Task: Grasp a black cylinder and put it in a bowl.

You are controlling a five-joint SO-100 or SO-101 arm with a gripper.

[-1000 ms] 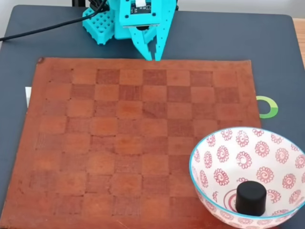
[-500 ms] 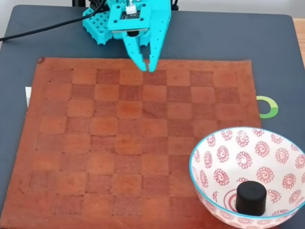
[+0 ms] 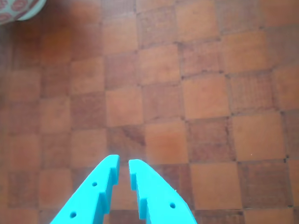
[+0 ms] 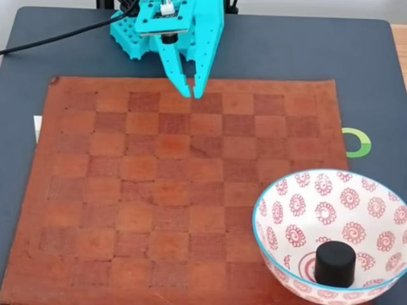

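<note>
Between the two turquoise fingers of the gripper (image 3: 124, 163) nothing is held: the jaws stand nearly closed, with only a thin slit between the tips, and through that slit the wrist view shows bare brown squares. Directly beneath the tips lies the checkered mat (image 4: 159, 190), its far edge row under the gripper (image 4: 191, 92) in the fixed view, with the tips hanging just above it rather than pressed onto it, as far as I can judge. Outward from the jaws, most of the mat stretches away toward the near right corner of the fixed view, and well apart from the fingers, at that opposite corner, sits the bowl (image 4: 286, 203), whose rim (image 3: 18, 11) just peeps into the top left corner of the wrist view. Inside the bowl, upright on the red rings at its bottom, stands the black cylinder (image 4: 335, 264). By this layout the placing step looks done, and the step in hand seems to be the arm parking near its base. The next move calls for little: sink lower, closer over the mat, with no further grasp needed.
</note>
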